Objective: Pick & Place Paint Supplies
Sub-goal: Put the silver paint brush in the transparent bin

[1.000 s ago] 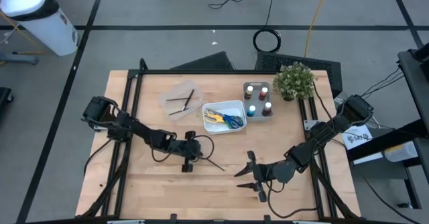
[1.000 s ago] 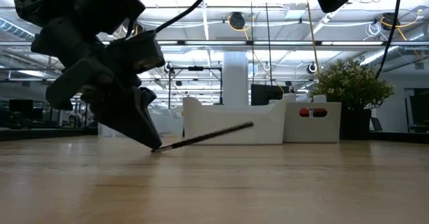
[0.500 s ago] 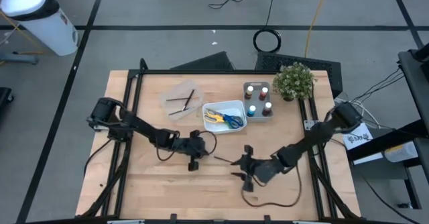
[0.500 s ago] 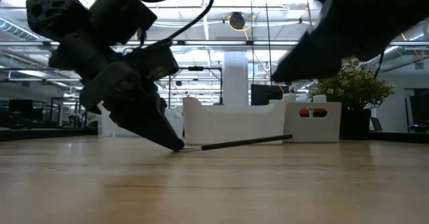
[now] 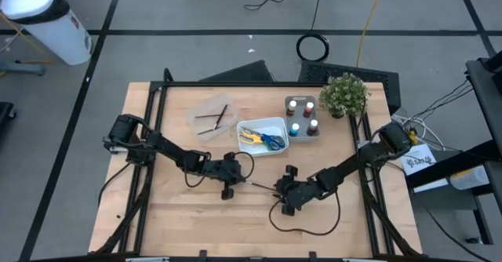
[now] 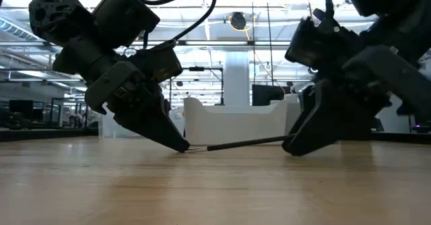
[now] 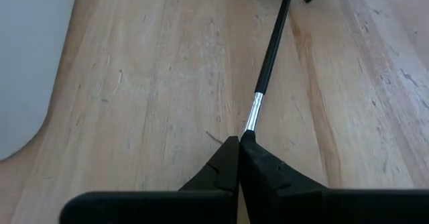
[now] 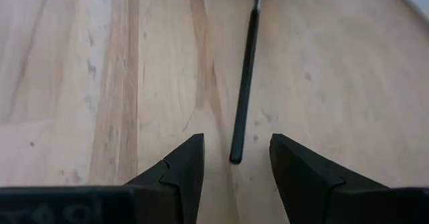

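One brush [image 5: 257, 187] lies flat near the middle of the table [image 5: 180, 215], its metal end pinched by the left gripper [image 5: 234, 182] at nine o'clock. The right gripper [image 5: 284, 198] stands spread around its dark tip at three o'clock. Two more brushes [image 5: 212, 118] rest in a clear tray [image 5: 198, 114], two scissors [image 5: 263, 140] in a white tray [image 5: 262, 123], six paint pots [image 5: 302, 117] at one o'clock, bare wood toward six.

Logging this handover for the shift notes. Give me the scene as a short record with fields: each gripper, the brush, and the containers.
left gripper: shut on the brush's metal-ferrule end, low at the table
right gripper: open, fingers either side of the brush's free end, not closed
brush: thin, dark, lying between the two grippers
white tray: holds scissors
paint pots: grouped in their own tray beside the white tray
clear tray: holds two more dark brushes
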